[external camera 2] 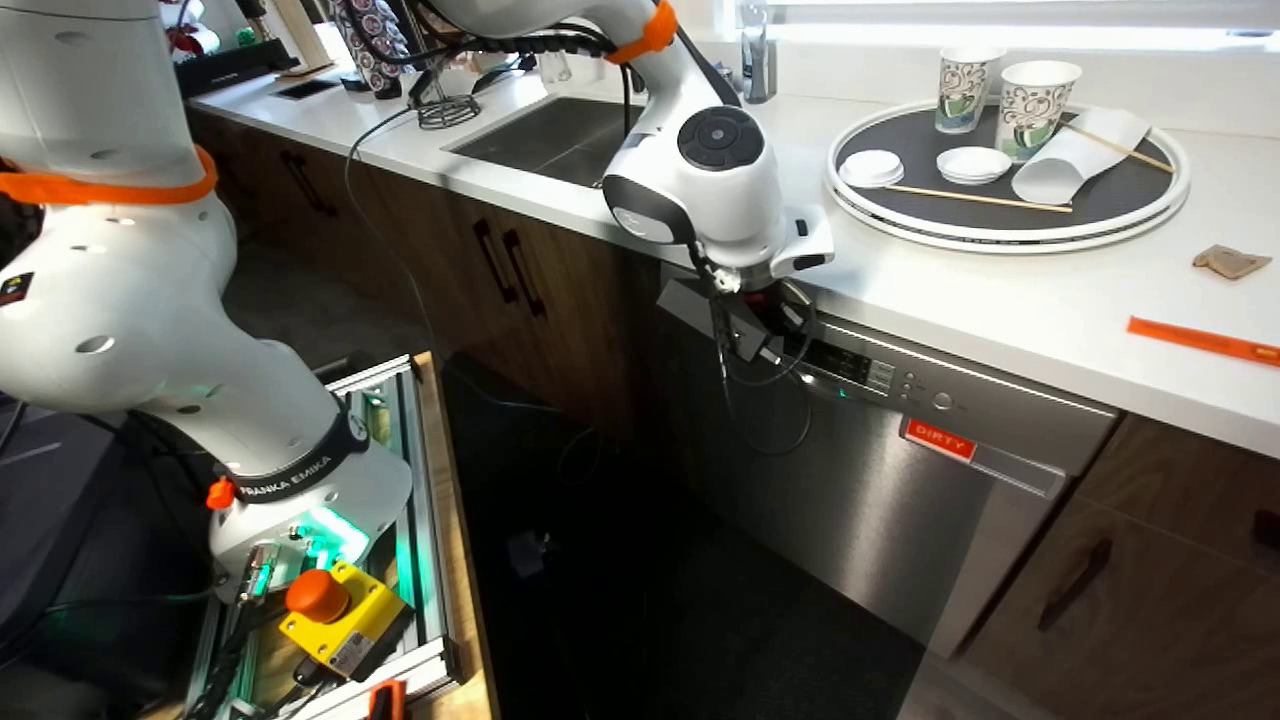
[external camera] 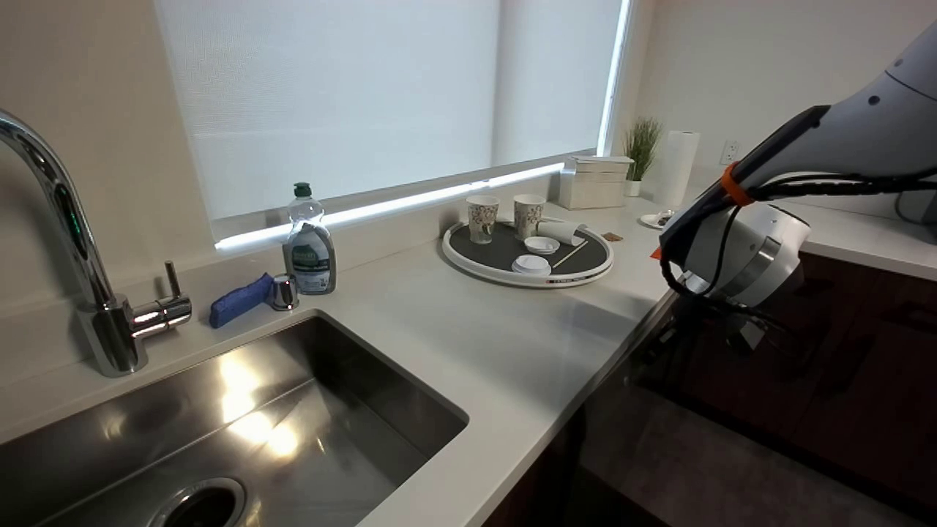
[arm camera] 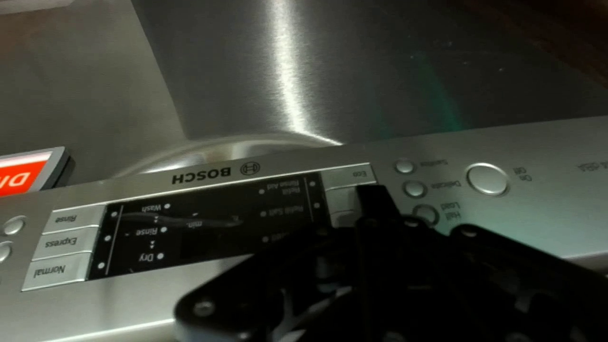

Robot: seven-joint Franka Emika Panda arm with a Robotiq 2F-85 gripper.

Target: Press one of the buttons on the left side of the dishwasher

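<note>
Black, angular hand (arm camera: 373, 199) fronts brushed-steel dishwasher (external camera 2: 850, 480).

Light (external camera: 613, 80) rims the pale window blind (external camera: 344, 95) — white counter (external camera: 468, 337) below, brown cabinets (external camera 2: 570, 345) under that.

Patterned cups (external camera 2: 1036, 112) on round tray (external camera 2: 1000, 240)

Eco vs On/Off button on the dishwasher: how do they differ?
Shape: the Eco button is rectangular, the On/Off button round.
Label: the Eco button's is on it, the On/Off button's beside it.
Place: the Eco button borders the black display; the On/Off button sits apart from it.
Both are silvery, on the dishwasher front.
</note>
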